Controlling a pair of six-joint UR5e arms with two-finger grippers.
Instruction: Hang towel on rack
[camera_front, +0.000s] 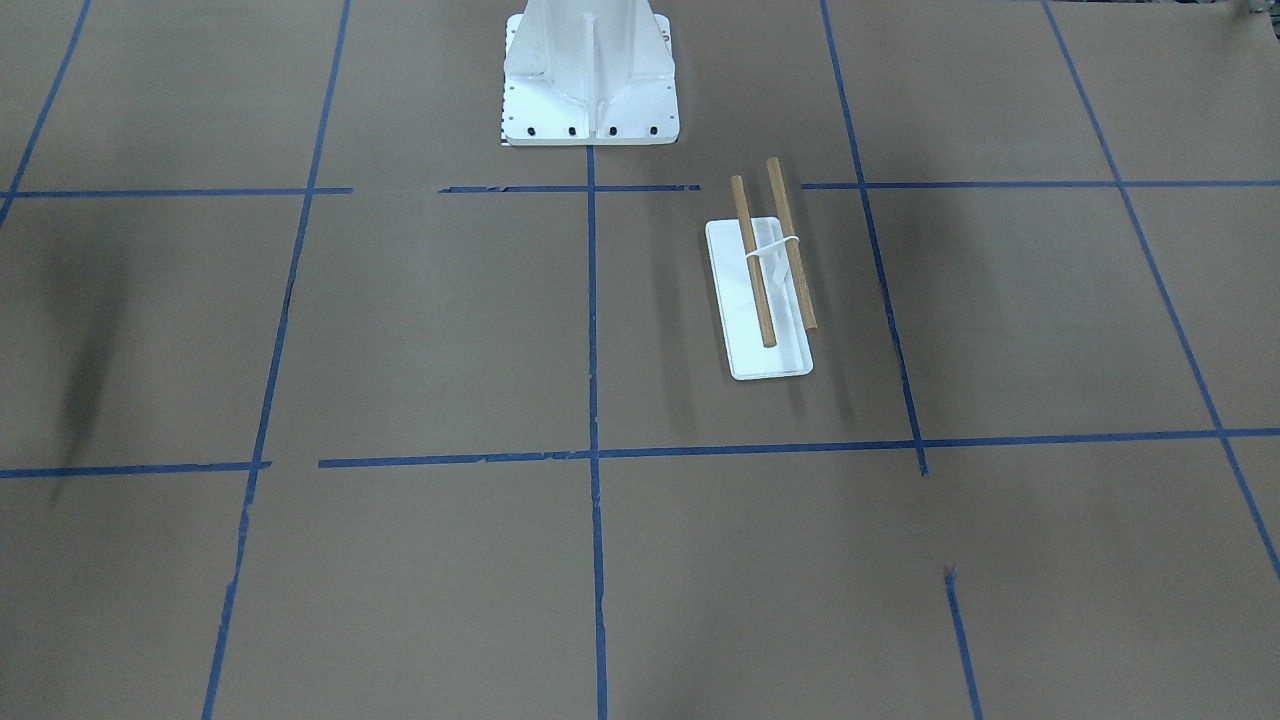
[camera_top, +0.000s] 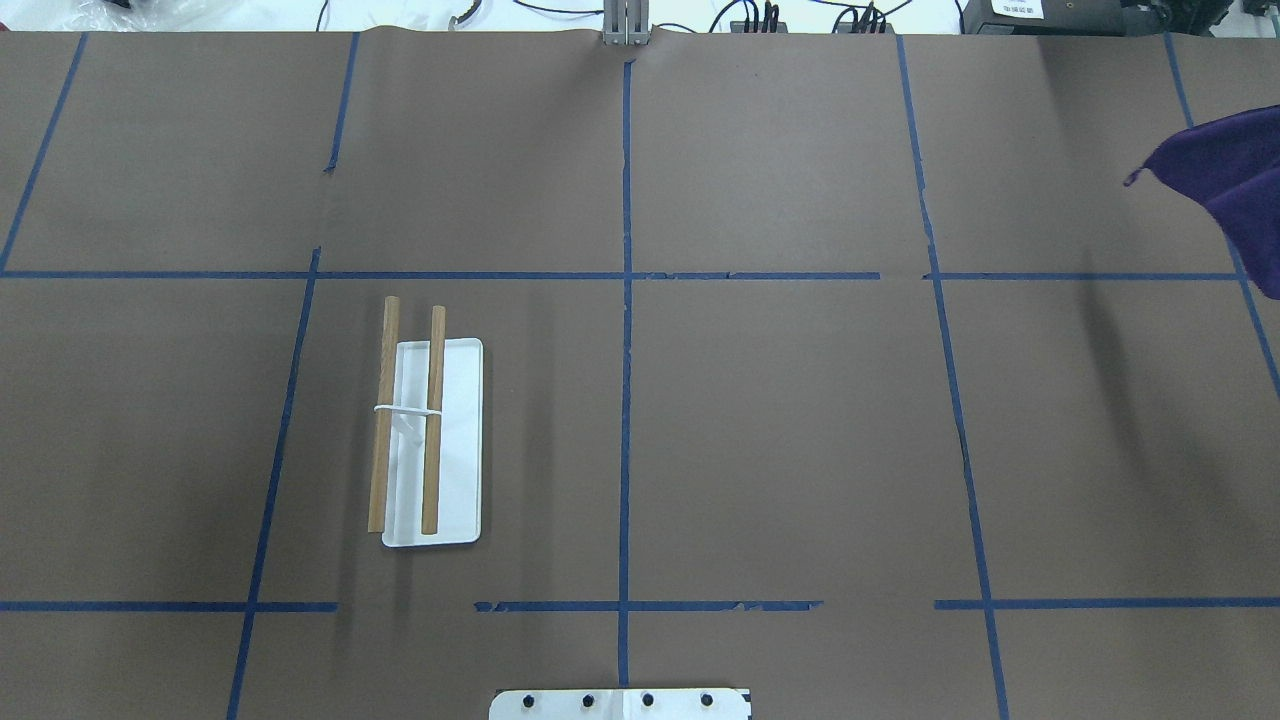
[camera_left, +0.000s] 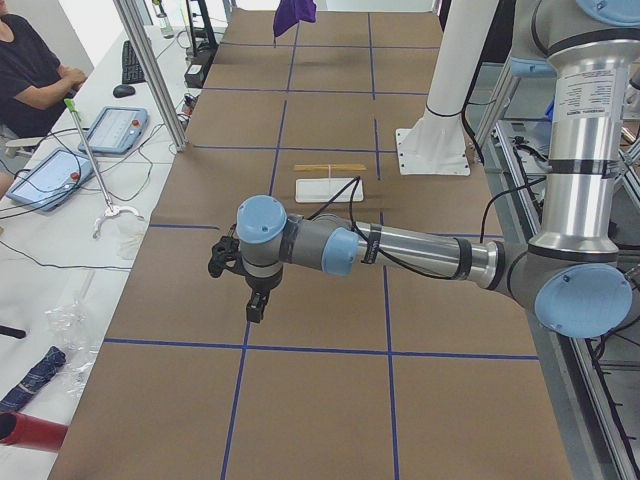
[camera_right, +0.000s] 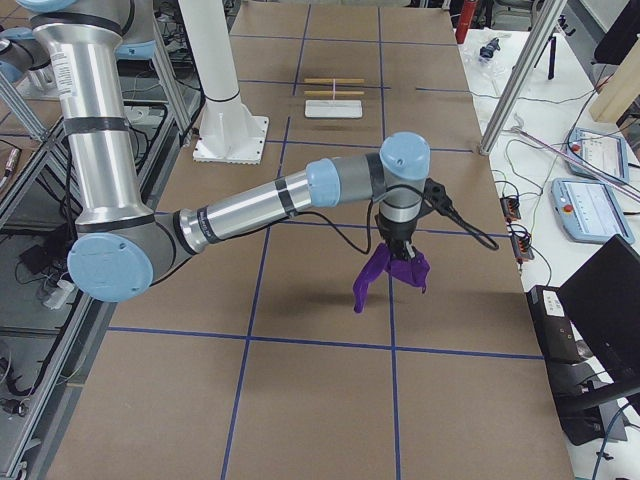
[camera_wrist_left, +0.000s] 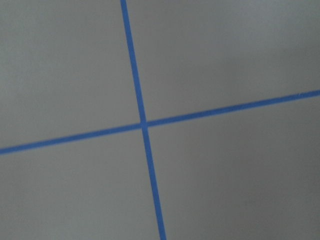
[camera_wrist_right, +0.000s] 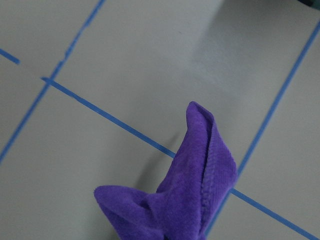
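Observation:
The rack (camera_front: 760, 290) is a white flat base with two tan dowels joined by a white band, standing on the table (camera_top: 430, 440), far from both arms. The deep-purple towel (camera_right: 390, 275) hangs in the air above the table from my right gripper (camera_right: 398, 252), and its folds fill the bottom of the right wrist view (camera_wrist_right: 185, 200). One towel corner shows at the overhead view's right edge (camera_top: 1220, 190). My left gripper (camera_left: 256, 305) hovers over bare table with nothing seen in it. Whether my left gripper is open or shut I cannot tell; my right gripper is shut on the towel.
The white metal pedestal (camera_front: 588, 80) stands at the robot's side of the table, near the rack. Blue tape lines (camera_wrist_left: 142, 122) grid the brown table. Aluminium posts (camera_left: 150, 70), tablets (camera_left: 115, 128) and a seated person (camera_left: 30, 70) are along the operators' side.

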